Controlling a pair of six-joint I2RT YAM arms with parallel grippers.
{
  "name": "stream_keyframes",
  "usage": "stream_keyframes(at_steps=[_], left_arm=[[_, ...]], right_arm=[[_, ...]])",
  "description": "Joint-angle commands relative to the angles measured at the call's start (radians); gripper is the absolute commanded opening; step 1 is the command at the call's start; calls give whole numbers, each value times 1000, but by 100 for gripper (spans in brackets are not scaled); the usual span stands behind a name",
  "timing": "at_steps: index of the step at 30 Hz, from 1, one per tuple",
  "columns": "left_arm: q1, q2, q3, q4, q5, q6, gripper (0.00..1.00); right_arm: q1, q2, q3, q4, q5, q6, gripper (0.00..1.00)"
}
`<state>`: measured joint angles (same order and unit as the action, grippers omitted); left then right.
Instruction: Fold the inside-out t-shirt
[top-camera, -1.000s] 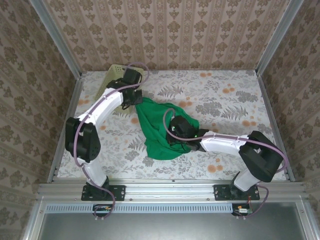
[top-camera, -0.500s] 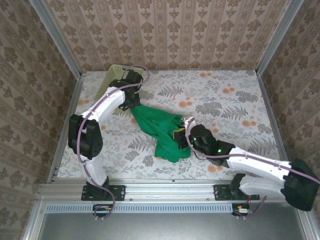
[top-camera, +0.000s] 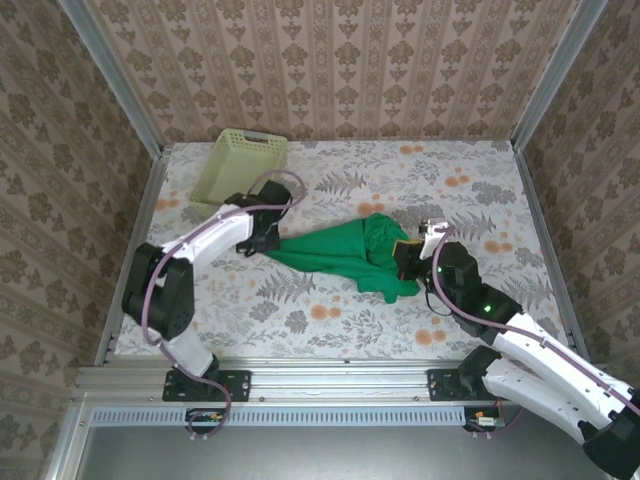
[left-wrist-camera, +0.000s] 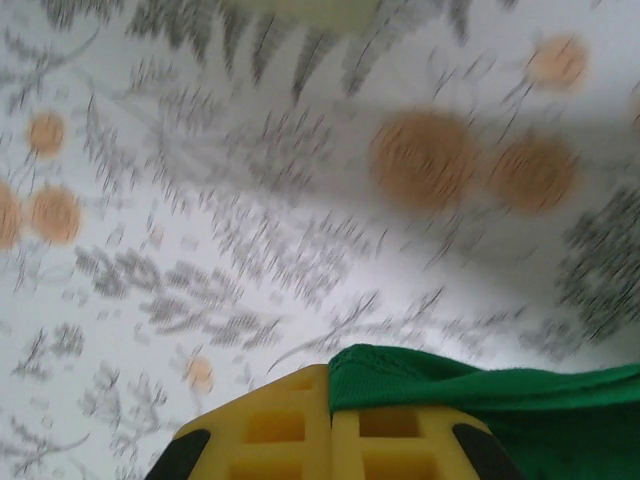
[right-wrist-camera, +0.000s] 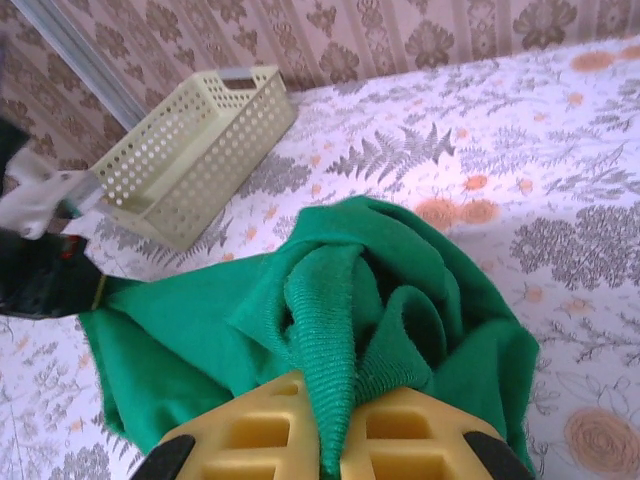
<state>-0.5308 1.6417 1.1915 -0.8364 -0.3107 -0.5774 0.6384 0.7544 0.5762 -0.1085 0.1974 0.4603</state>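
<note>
The inside-out t-shirt (top-camera: 335, 250) is bright green and drawn out into a long band across the middle of the table, bunched at its right end. My left gripper (top-camera: 268, 243) is shut on the shirt's left tip; in the left wrist view its yellow fingers (left-wrist-camera: 265, 420) pinch a green hem (left-wrist-camera: 500, 400) just above the floral cloth. My right gripper (top-camera: 408, 258) is shut on the bunched right end. In the right wrist view a ribbed hem (right-wrist-camera: 325, 330) runs down between the closed fingers of the right gripper (right-wrist-camera: 335, 405), and the shirt stretches away to the left.
A pale yellow-green lattice basket (top-camera: 240, 165) stands at the back left corner, also seen in the right wrist view (right-wrist-camera: 190, 150). The floral tablecloth (top-camera: 470, 190) covers the table, and patterned walls with metal posts close in three sides.
The shirt went from a slanting band to a more level one. The left gripper came away from the basket toward me, and the right gripper swung right, each pulling its end.
</note>
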Motion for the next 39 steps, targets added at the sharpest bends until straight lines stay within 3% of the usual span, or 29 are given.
stream_keyframes(at_steps=[1, 5, 7, 11, 16, 24, 28, 37, 39], left_arm=[[-5, -130, -81, 72, 62, -16, 13], [-109, -288, -109, 191, 212, 28, 52], [-175, -341, -110, 287, 295, 65, 66], [-272, -343, -125, 491, 468, 153, 76], [-287, -272, -148, 617, 615, 151, 78], [-290, -193, -214, 754, 703, 54, 68], [-298, -140, -212, 784, 719, 30, 53], [-304, -100, -213, 803, 730, 6, 2], [-303, -116, -207, 786, 710, 9, 0]], right_arm=[[5, 35, -21, 24, -70, 22, 0], [84, 98, -40, 114, -106, -40, 0], [123, 119, -31, 133, -111, -77, 0], [166, 141, -14, 178, -161, -117, 0], [191, 146, 5, 183, -162, -124, 0], [198, 159, -2, 201, -147, -128, 0], [212, 189, -17, 207, -99, -132, 0], [217, 200, -52, 230, 37, -77, 0], [217, 210, -41, 208, 58, -65, 0]])
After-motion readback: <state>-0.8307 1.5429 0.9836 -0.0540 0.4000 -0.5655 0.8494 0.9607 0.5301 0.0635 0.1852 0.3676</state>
